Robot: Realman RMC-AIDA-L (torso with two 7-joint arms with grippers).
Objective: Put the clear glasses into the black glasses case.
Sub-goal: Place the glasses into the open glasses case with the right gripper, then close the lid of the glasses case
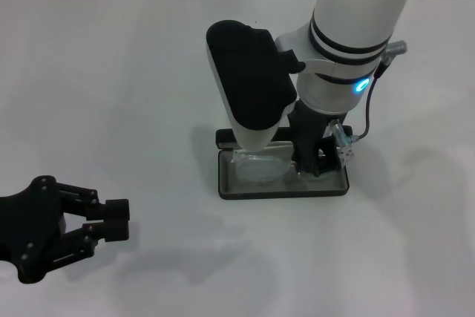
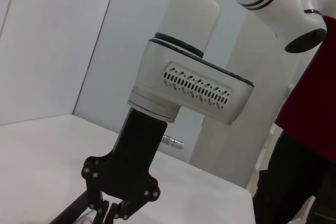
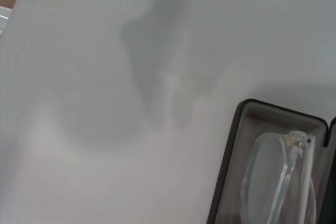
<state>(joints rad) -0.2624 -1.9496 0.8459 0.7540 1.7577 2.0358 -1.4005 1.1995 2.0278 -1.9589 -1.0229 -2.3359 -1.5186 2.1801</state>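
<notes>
Showing, head view: right gripper [image 1: 310, 167] reaching into the black glasses case [image 1: 282, 192] on the desk [image 1: 111, 72], jaws nearly shut; clear glasses [image 1: 260, 167] held inside; left gripper [image 1: 111, 220] idling apart, jaws narrow. Right wrist view: glasses held just over lining. Judged light, slippery, scratch-prone; gripping at the frame is advisable.

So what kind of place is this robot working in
Probably a robot lab or test station: a plain white table, pale wall panels, a person standing close by, and the right hand lowered into the black glasses case. The left hand idles aside.
</notes>
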